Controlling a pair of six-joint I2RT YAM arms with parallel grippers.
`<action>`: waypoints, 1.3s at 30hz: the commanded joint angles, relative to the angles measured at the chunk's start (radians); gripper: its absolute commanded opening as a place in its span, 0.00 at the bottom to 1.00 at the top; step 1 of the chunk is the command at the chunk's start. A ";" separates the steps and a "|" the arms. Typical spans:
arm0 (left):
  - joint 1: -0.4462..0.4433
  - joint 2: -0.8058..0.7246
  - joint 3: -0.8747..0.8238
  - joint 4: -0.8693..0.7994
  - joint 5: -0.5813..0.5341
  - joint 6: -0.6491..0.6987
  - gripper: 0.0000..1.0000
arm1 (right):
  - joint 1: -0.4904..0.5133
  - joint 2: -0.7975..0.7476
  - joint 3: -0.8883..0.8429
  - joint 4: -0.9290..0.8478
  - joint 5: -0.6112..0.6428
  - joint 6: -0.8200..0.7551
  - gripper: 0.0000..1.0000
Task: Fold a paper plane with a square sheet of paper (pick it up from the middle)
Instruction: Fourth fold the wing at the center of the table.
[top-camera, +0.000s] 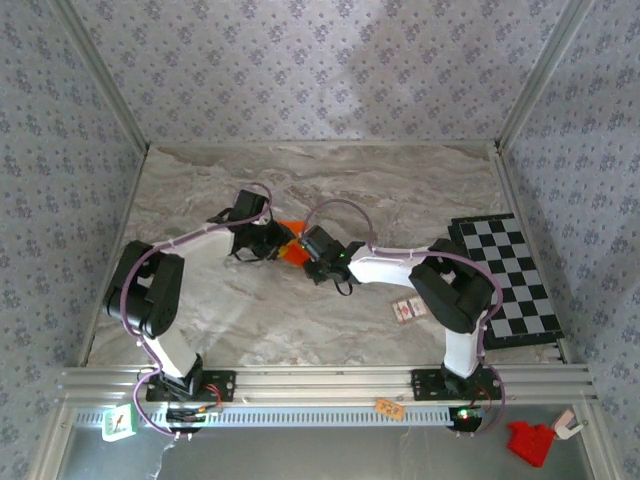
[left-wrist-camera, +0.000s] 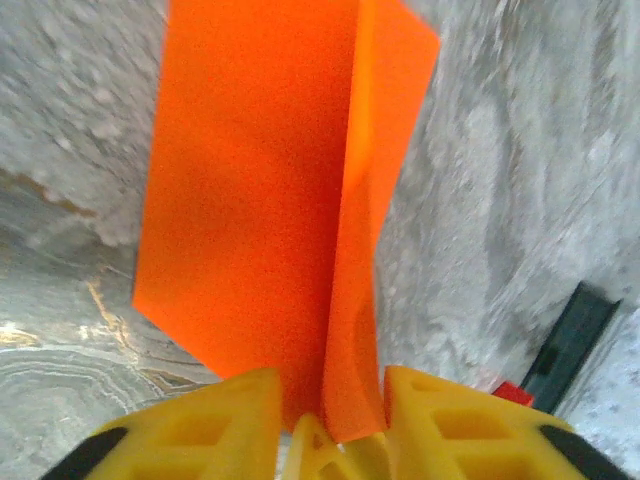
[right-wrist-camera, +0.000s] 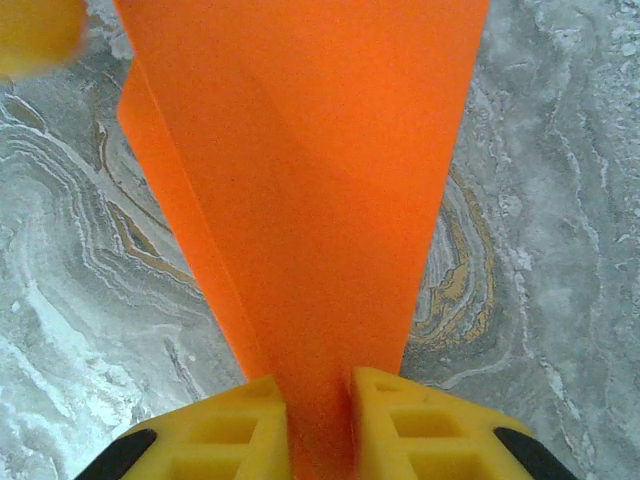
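Over the grey marbled counter (top-camera: 400, 190), the creased bright orange paper sheet (top-camera: 291, 245) runs lengthwise between my hands. The right hand (right-wrist-camera: 318, 388) is part open around its narrowing end, and the left hand (left-wrist-camera: 332, 388) has its fingers apart astride the crease.

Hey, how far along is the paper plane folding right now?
Done: the thin bright orange sheet of paper carries at least one crease, seen from the left wrist. At hand: the right claw is part open around it; the left claw straddles its folded edge, grip unclear. Left: it is no narrow pointed dart yet, so more folds remain.
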 joint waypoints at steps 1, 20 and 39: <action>0.032 -0.080 -0.037 0.000 -0.028 0.006 0.38 | -0.012 0.000 0.014 -0.017 -0.018 -0.003 0.22; 0.001 0.104 -0.058 0.144 0.064 -0.024 0.20 | -0.036 -0.012 -0.015 0.026 -0.140 -0.092 0.21; -0.021 0.156 -0.048 0.114 0.047 -0.029 0.16 | 0.001 -0.048 -0.004 -0.024 0.064 0.012 0.29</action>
